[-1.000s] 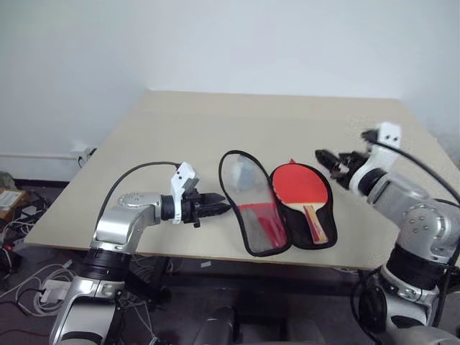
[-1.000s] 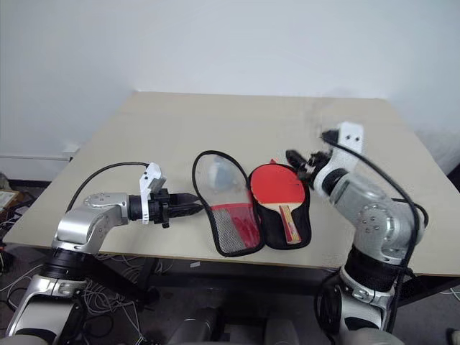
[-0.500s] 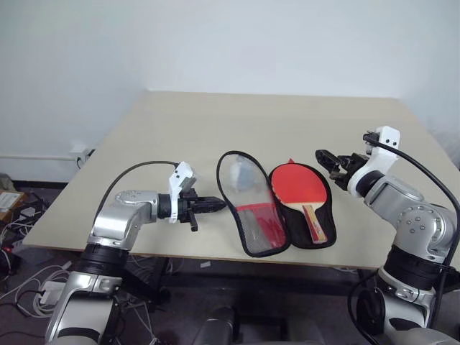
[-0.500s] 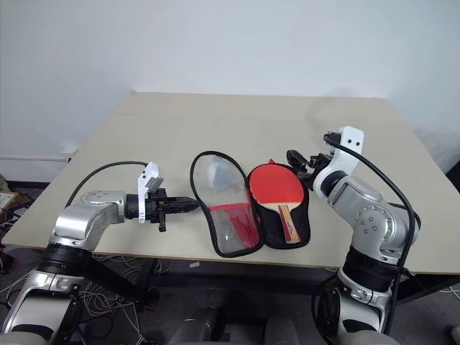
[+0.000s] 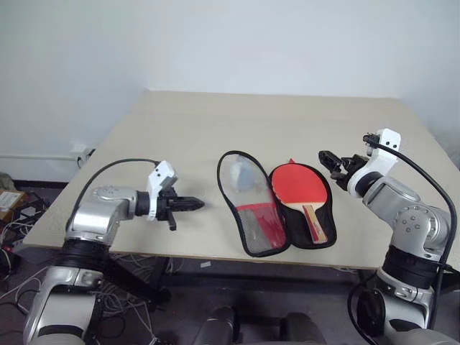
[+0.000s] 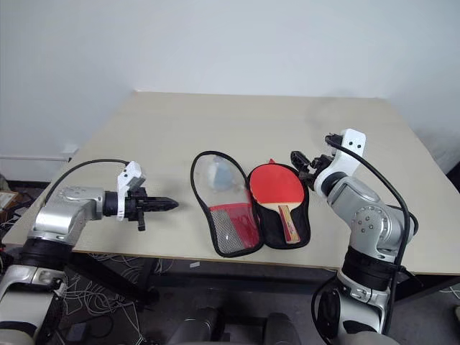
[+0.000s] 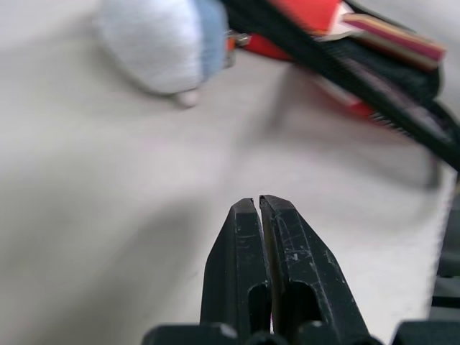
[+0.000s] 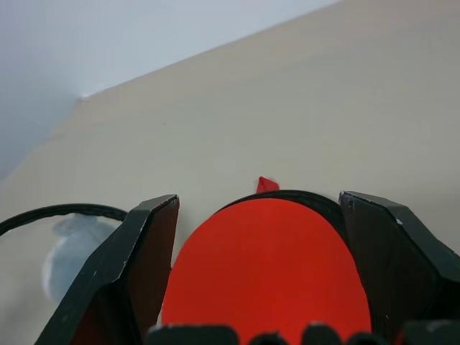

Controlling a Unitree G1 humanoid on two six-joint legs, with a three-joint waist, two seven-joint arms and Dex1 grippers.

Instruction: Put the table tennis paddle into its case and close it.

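Nowhere legible writing on the open case.

Head stereo pair: high, facing forward and down over the desk, far wall at 12 o'clock; both eyes share the whole scene, the open case slightly offset between them.

Left wrist camera: low, close over the desk, looking along the left end effector, fingers pressed together, toward the case edge.

Right wrist camera: close, looking between the spread fingers of the right end effector over the table tennis paddle, toward the desk's far edge.
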